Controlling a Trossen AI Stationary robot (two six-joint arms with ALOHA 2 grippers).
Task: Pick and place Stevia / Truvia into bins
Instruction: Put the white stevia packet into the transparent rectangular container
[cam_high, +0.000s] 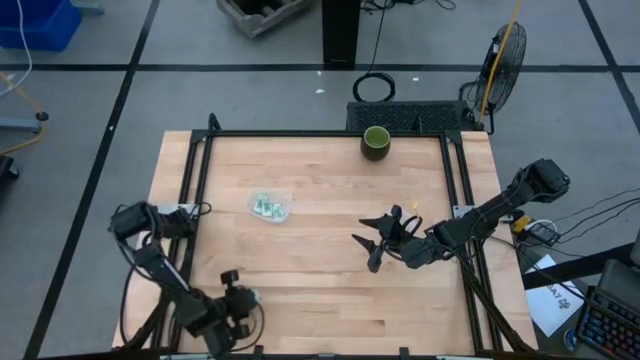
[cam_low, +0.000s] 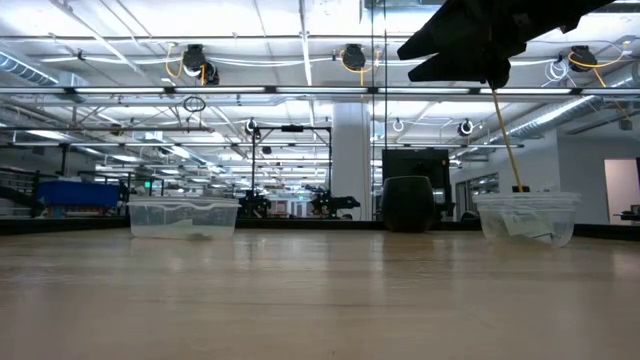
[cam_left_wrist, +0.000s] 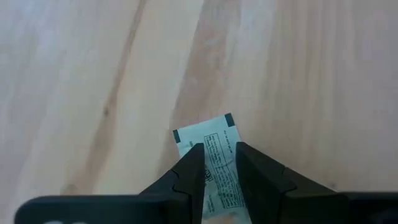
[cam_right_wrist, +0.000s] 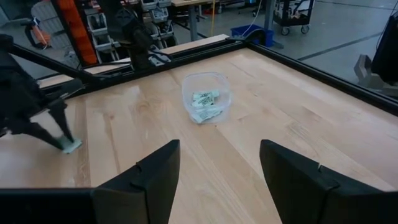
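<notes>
My left gripper (cam_high: 240, 295) is near the table's near edge, part open just over one pale green-and-white sachet (cam_left_wrist: 205, 132). The right wrist view shows that sachet (cam_right_wrist: 71, 146) low at the table surface under the left gripper (cam_right_wrist: 62, 142). The squarish clear bin (cam_high: 270, 207) stands left of the table's middle with several sachets inside (cam_right_wrist: 206, 99). The round clear bin (cam_low: 527, 215) holds sachets too and stands below my right gripper (cam_low: 460, 50). My right gripper (cam_high: 366, 245) hangs open in the air right of centre, touching nothing. My left gripper has the sachet beneath its two fingers (cam_left_wrist: 189, 168), which lie along its length. One short end (cam_left_wrist: 202, 130) sticks out past the fingertips. The fingers come from above, pointing down. The sachet is not lifted clear of the wood.
A dark green cup (cam_high: 376, 142) stands at the table's far edge. A black frame rail (cam_high: 460, 200) runs along the table's sides. Bare wood lies between the squarish bin and my left gripper.
</notes>
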